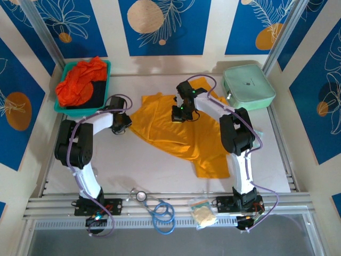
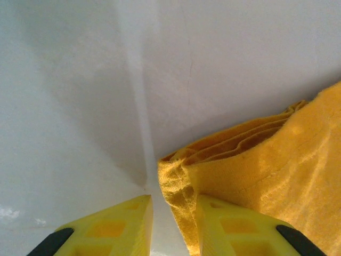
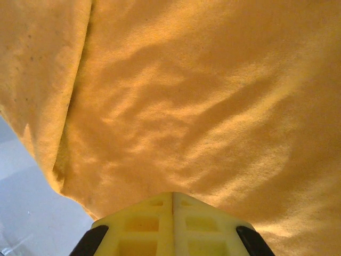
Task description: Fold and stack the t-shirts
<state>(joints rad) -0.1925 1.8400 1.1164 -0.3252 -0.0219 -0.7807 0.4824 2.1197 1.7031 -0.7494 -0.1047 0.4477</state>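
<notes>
Soft matt cloth of the mustard t-shirt (image 1: 165,133), smooth pale tabletop (image 2: 64,80), teal plastic tray (image 1: 108,72)

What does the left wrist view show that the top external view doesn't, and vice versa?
Left wrist: the stacked cloth layers at the edge of the mustard-yellow cloth t-shirt, between the open yellow fingers of the left tool. Top external: the red-orange cloth t-shirts heaped in the teal plastic tray, the pale mint-green padded case, and the right tool over the shirt. Both: the mustard shirt on the white table, left tool at its edge.
</notes>
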